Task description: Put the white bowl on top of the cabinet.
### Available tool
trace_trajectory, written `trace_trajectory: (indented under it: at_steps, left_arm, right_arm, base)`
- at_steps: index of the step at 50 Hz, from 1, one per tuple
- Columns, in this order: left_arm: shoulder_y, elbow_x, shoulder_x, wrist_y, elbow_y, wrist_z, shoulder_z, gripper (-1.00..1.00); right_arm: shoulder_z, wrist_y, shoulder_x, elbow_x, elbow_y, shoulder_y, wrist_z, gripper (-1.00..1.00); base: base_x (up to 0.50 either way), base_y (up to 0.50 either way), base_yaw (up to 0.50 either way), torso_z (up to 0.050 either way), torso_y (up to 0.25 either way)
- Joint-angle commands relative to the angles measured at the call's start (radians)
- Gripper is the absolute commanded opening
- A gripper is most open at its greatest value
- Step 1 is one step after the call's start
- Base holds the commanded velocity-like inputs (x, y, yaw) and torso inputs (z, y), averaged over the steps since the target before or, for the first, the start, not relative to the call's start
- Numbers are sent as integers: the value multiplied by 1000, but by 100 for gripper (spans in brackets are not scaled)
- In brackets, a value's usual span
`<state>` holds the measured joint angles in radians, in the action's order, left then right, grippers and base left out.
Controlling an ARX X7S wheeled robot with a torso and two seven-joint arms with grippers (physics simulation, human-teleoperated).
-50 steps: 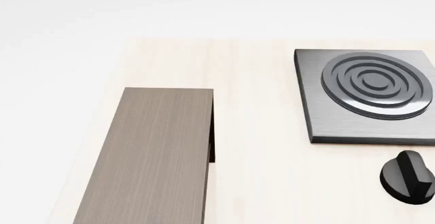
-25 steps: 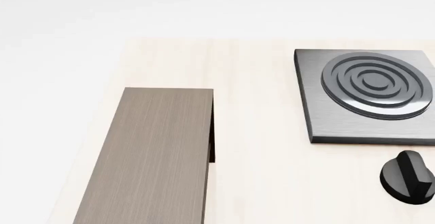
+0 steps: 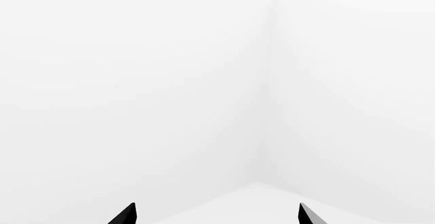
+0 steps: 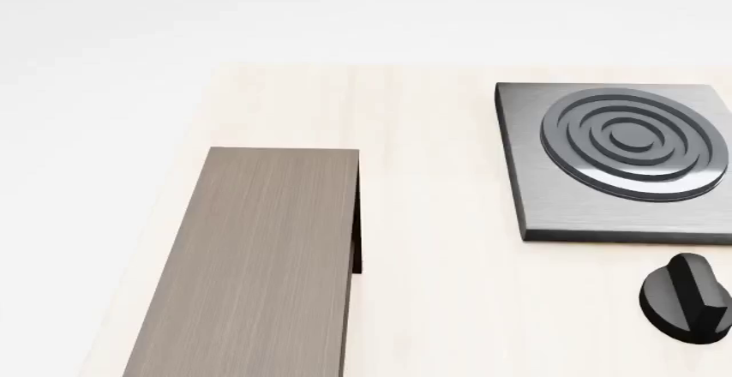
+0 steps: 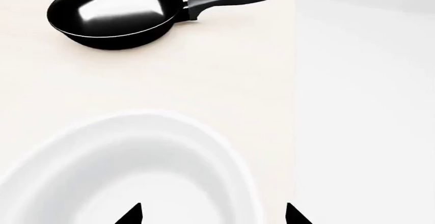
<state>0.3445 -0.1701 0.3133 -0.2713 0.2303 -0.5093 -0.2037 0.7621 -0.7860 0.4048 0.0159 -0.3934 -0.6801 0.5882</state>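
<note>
Daylight-pale wood of the desk (image 4: 447, 308) fills the head view, and on it the cabinet (image 4: 257, 266) lies as a long box with a grey-brown grained top, running from about the middle of the view down to 7 o'clock, its dark side showing along the right edge. Nothing rests on its top. Well apart from it, toward 2 o'clock, sits the square grey stove plate (image 4: 618, 163) with raised concentric rings, and just below that plate, at about 4 o'clock, a black knob (image 4: 687, 300) stands on the desk. Neither arm shows in the head view. In the right wrist view the white bowl (image 5: 129, 168) looms large and blurred right under the camera, its thick rim curving close by the two dark tips of the right hand (image 5: 213, 215); those tips stand spread apart, one over the bowl's hollow and the other outside its rim, and whether they touch the rim cannot be told. Beyond the bowl a black frying pan (image 5: 119, 15) lies on the desk with its handle pointing away from the bowl's side. The left hand (image 3: 217, 215) shows only two dark tips, spread wide, against blank white walls.
</note>
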Motion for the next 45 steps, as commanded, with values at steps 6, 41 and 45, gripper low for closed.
trace_trajectory:
  at_steps: [6, 41, 45]
  left_arm:
    - [0, -4, 5, -9, 8, -6, 1, 100]
    - [-2, -6, 10, -1, 2, -14, 9, 100]
    - [-3, -6, 10, -1, 4, -15, 11, 100]
  right_arm:
    - [3, 47, 28, 9, -164, -33, -9, 100]
    - [39, 83, 40, 1, -221, -14, 36, -100]
    - [32, 83, 31, -1, -190, -9, 34, -100]
  base:
    - [0, 0, 0, 0, 0]
    - [1, -1, -1, -1, 0]
    - [0, 0, 0, 0, 0]
